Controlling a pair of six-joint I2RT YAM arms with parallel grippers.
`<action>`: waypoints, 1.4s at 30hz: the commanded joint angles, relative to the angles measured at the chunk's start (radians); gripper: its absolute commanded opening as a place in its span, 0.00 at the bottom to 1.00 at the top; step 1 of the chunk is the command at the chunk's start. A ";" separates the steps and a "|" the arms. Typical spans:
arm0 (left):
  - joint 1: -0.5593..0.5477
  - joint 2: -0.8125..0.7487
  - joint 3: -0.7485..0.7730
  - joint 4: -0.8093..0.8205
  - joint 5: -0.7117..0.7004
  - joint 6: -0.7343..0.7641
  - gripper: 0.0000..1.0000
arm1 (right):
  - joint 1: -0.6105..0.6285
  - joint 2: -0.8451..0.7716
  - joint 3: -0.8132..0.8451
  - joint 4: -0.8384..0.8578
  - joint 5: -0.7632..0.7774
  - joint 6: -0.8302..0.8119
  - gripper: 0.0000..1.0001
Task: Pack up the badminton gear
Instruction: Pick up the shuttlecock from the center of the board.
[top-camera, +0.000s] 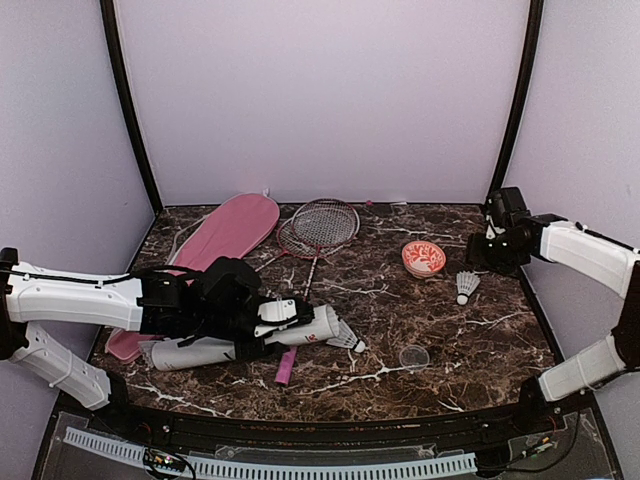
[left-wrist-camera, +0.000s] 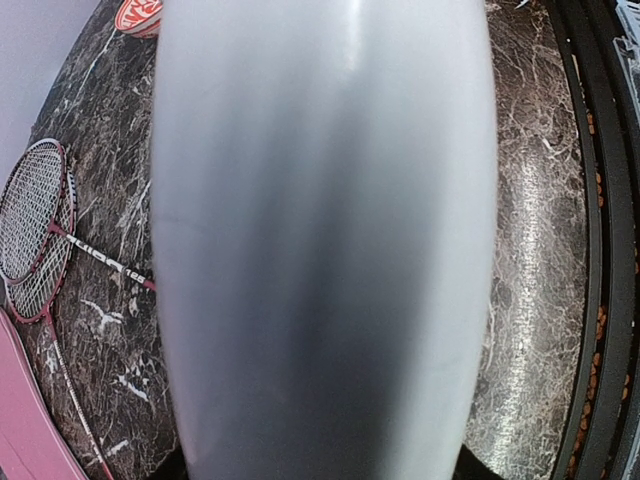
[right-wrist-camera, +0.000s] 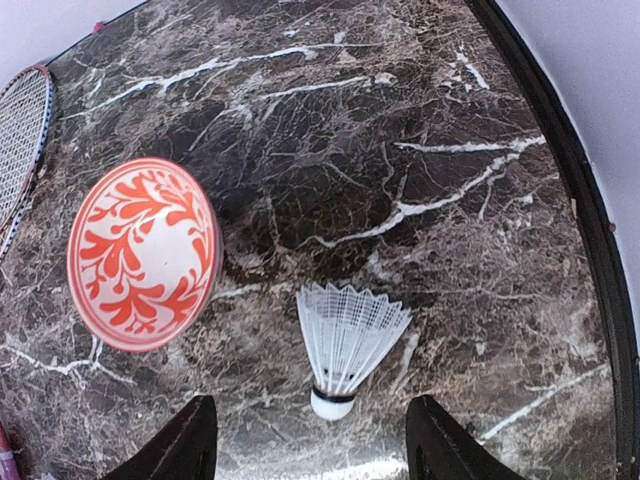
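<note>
Far left on the counter (top-camera: 400, 310), the pink bag (top-camera: 225, 235) lies flat with nothing visibly in it. Just in front, the left end effector (top-camera: 262, 325) is clamped around the white tube (top-camera: 200, 350), which lies on its side and fills that wrist view. The two rackets (top-camera: 320, 225) rest beside the bag with their heads overlapping, unpacked. A shuttlecock (top-camera: 345, 337) sits at the tube's open end; I cannot tell whether it is partly inside. Further right come a red-patterned dish (top-camera: 423, 258) and a small clear cap (top-camera: 414, 356). A second, loose shuttlecock (right-wrist-camera: 345, 335) lies on its side near the right edge, with the right end effector (right-wrist-camera: 312, 402) over it, fingers apart and holding nothing. I would call the job early. The loose shuttlecock needs tubing, the tube closing, and rackets and tube bagging. Any other shuttlecocks are out of sight.
</note>
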 joint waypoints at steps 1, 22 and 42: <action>-0.007 -0.022 0.008 0.031 0.012 -0.011 0.56 | -0.092 0.091 0.047 0.145 -0.204 -0.127 0.66; -0.016 0.000 0.014 0.024 0.016 -0.011 0.56 | -0.176 0.295 0.055 0.130 -0.371 -0.231 0.61; -0.035 0.015 0.022 0.015 0.013 -0.008 0.56 | -0.176 0.062 -0.188 0.086 -0.390 -0.139 0.37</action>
